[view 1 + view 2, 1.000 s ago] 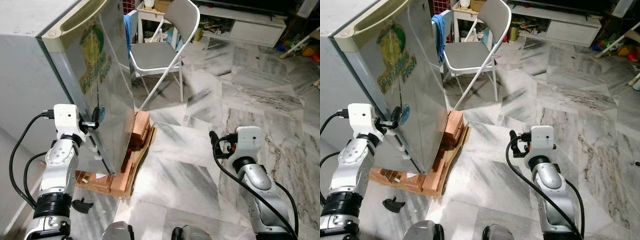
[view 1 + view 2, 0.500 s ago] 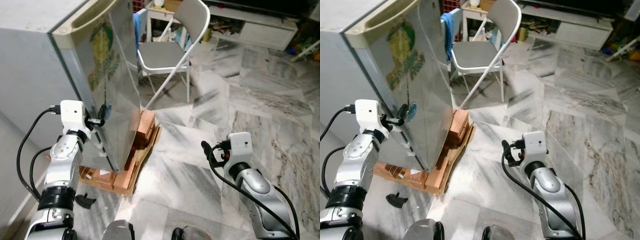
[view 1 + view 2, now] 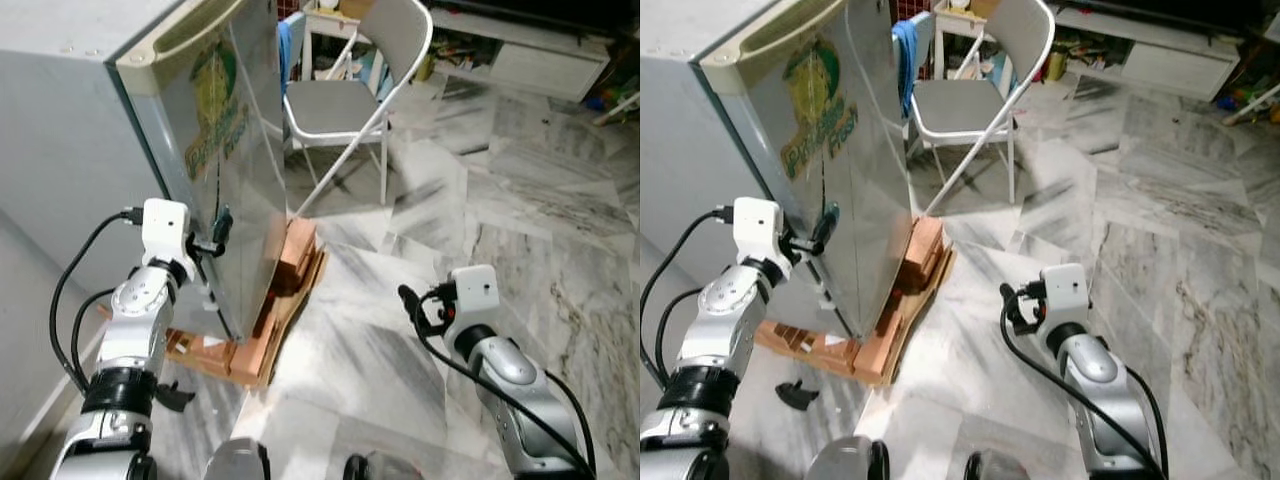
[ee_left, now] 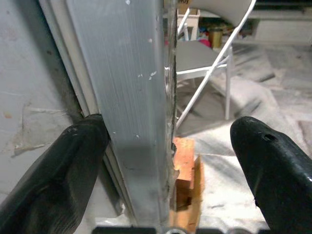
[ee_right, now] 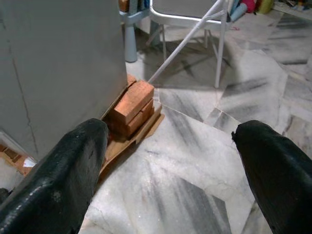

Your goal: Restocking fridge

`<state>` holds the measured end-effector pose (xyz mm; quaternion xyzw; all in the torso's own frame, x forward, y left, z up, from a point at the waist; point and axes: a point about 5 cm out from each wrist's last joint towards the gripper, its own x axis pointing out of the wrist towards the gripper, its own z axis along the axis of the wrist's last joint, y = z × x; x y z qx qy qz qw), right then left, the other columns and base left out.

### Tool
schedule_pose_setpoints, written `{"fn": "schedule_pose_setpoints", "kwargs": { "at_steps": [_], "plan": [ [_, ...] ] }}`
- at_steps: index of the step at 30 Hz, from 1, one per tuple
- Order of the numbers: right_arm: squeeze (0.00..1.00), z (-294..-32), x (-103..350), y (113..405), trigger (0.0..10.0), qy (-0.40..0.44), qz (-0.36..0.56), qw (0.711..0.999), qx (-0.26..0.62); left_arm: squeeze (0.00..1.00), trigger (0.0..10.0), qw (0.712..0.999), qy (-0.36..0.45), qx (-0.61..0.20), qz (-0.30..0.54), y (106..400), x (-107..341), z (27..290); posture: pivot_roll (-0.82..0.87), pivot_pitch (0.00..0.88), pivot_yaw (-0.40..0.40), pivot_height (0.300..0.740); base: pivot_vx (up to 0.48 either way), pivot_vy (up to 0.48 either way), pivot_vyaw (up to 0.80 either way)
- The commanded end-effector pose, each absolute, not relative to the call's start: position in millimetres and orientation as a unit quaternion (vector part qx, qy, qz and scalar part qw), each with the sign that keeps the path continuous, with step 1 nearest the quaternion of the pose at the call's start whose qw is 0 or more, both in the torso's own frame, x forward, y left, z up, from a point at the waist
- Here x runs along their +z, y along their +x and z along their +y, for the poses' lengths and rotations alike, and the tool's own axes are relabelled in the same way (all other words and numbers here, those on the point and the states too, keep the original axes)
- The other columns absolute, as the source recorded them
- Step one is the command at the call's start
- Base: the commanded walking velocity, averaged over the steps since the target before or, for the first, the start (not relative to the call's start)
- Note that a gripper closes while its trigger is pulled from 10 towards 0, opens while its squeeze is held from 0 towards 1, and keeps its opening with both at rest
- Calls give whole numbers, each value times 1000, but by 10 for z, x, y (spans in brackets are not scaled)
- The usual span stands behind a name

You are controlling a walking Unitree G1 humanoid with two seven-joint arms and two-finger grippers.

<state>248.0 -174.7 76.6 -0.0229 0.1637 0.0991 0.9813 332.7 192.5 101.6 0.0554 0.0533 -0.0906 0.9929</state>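
Two grippers up, both spread wide. Left gripper at the edge of the fridge door: fingers straddle the brushed-metal door edge, one finger on the seam side next to the grey fridge body, the other out in front of the door face. Whether the pads touch the metal, cannot tell. Door bears a green-and-yellow sticker above the gripper.

Fridge stands on a low wooden pallet of orange-brown blocks, just below and beyond the left gripper. Small black piece lies on the floor near the pallet's corner, beneath the left arm.

Right gripper hangs over the marble floor, well apart from the fridge, holding nothing; its fingers frame the pallet end and the fridge side ahead.

Grey folding chair stands beyond the fridge door, blue cloth hanging between chair and fridge. Low white cabinet far past the right gripper
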Motion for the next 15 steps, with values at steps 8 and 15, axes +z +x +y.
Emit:
{"fn": "schedule_pose_setpoints", "kwargs": {
  "at_steps": [8,15],
  "plan": [
    [0,-1794,698,2394,10000,-31,186,975,121,0,10000,988,82,-117,57,3483,1039,1709,66,36,-57,740,0,0,0],
    [0,-1954,485,2202,10000,-33,226,960,160,0,10000,953,74,-293,-18,3546,1423,736,73,13,-76,740,0,0,0]
  ]
}}
